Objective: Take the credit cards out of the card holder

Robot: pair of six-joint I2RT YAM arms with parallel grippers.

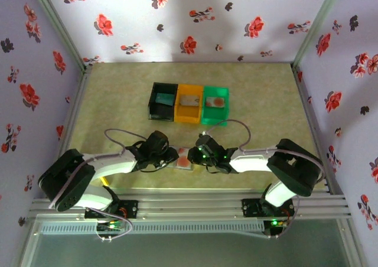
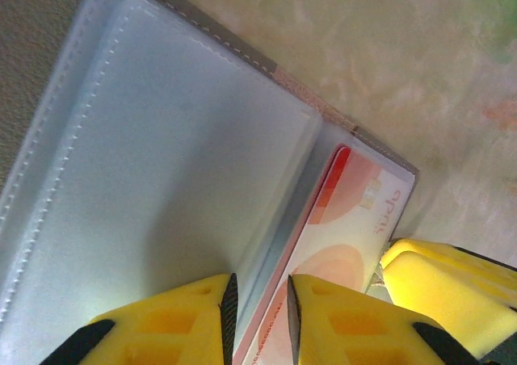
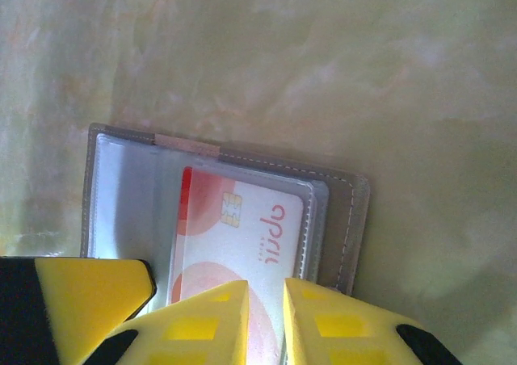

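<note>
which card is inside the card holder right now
The pale card with orange-red round marks and a chip, tucked in a clear pocket of the card holder; the other cards lie in the bins.

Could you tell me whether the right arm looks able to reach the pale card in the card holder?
Probably yes: the right gripper has its fingers either side of the pale card at its near edge. The left gripper sits beside it on the card holder, also at an edge of the card.
</note>
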